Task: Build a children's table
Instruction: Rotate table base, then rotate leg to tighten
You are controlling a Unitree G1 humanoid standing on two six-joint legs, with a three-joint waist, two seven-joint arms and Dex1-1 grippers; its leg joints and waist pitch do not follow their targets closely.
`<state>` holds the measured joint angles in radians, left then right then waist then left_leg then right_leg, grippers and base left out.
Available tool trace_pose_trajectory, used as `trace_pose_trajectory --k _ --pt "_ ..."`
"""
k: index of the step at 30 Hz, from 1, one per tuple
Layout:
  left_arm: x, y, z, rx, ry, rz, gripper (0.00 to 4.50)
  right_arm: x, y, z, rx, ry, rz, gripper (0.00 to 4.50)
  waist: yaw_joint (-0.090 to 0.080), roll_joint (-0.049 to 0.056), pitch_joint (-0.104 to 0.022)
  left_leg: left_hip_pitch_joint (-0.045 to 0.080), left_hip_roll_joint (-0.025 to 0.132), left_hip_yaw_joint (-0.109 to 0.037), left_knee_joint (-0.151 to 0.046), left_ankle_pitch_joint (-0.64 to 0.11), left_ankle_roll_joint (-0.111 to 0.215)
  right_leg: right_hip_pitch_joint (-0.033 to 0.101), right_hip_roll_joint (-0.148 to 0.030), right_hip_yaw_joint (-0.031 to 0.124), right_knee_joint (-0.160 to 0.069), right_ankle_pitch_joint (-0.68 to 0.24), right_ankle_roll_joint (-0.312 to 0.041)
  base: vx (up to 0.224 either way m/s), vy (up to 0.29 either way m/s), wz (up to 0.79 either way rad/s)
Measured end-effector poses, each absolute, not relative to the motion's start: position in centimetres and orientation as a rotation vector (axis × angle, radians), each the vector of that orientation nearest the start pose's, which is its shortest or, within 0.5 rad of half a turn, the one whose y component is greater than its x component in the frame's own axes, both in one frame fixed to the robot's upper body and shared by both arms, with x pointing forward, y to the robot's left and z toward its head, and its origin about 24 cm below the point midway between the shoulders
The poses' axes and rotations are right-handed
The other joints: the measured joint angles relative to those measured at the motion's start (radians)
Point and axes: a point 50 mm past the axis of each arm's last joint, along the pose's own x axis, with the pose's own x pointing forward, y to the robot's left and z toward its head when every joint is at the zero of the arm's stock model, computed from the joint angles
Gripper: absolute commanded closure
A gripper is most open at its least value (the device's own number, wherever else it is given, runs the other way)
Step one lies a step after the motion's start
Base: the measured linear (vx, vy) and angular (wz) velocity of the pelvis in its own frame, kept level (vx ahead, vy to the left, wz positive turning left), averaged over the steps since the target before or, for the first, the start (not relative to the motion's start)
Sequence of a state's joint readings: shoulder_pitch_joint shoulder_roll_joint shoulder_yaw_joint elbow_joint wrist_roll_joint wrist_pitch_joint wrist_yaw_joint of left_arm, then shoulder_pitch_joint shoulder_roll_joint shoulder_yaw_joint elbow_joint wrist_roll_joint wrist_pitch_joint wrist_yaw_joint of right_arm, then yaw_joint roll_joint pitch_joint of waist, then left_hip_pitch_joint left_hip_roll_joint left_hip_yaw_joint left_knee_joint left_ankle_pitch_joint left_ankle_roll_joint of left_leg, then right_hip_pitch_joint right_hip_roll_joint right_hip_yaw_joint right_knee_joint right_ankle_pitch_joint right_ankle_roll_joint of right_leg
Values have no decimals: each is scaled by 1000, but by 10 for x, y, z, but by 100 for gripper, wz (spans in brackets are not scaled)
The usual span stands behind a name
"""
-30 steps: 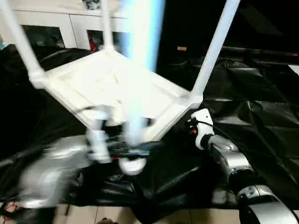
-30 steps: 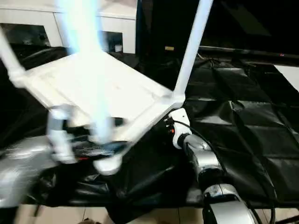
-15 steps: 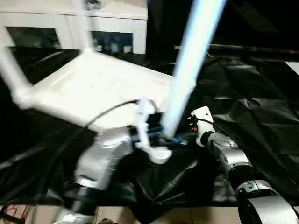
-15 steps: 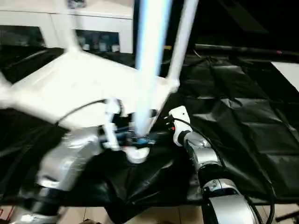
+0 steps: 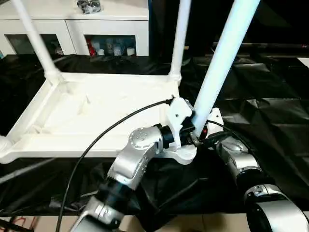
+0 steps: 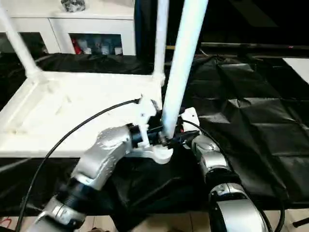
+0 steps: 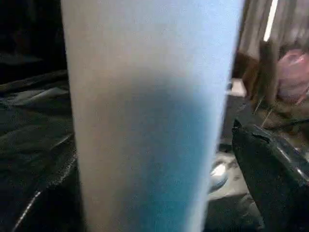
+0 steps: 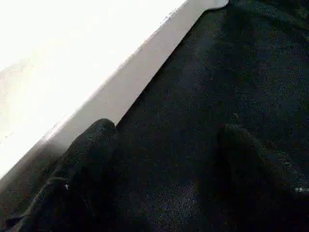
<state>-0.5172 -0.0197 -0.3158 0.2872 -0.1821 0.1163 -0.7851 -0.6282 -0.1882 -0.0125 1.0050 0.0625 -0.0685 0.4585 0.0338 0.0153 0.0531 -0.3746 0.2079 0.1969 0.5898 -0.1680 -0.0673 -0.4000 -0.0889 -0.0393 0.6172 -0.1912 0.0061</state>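
My left gripper clamps the nearest leg at the upturned table top; my right gripper rests open on black sheeting

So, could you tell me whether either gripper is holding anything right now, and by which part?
The left gripper holds the near-corner table leg low on its shaft, just above the corner socket. The right gripper is open and holds nothing.
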Motion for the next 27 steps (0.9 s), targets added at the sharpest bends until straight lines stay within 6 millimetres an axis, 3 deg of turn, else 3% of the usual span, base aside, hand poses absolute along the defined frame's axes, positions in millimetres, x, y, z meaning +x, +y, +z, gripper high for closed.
trace_pose_trajectory --k 5,8,9,12,20,27 --pt "297 34 93 29 16 -1349 8 342 -176 17 -88 328 510 73 9 9 -1 0 0 0 0 0 0 0 0 -1 0 0 0 0 0 0" --pt "297 62 86 81 92 -1448 8 335 -190 25 -119 308 614 73 18 13 -2 0 0 0 0 0 0 0 0 -1 0 0 0 0 0 0" --pt "298 70 81 104 128 -1478 33 332 -194 27 -136 309 654 73 21 14 -2 0 0 1 0 0 1 0 0 0 0 0 0 0 0 0" --pt "300 83 74 154 200 -1528 42 324 -200 29 -158 329 746 73 30 16 -2 -1 0 1 1 0 1 0 -1 -1 0 0 0 0 0 0" --pt "316 86 67 331 308 -1536 90 306 -224 52 -289 374 937 73 47 19 -1 -1 -1 2 2 -1 1 1 -2 0 0 1 -1 0 0 0" --pt "315 87 55 350 388 -1584 159 287 -235 72 -291 429 1056 73 55 19 -1 -1 0 1 2 -1 2 1 -2 -1 -1 1 -1 0 0 0"
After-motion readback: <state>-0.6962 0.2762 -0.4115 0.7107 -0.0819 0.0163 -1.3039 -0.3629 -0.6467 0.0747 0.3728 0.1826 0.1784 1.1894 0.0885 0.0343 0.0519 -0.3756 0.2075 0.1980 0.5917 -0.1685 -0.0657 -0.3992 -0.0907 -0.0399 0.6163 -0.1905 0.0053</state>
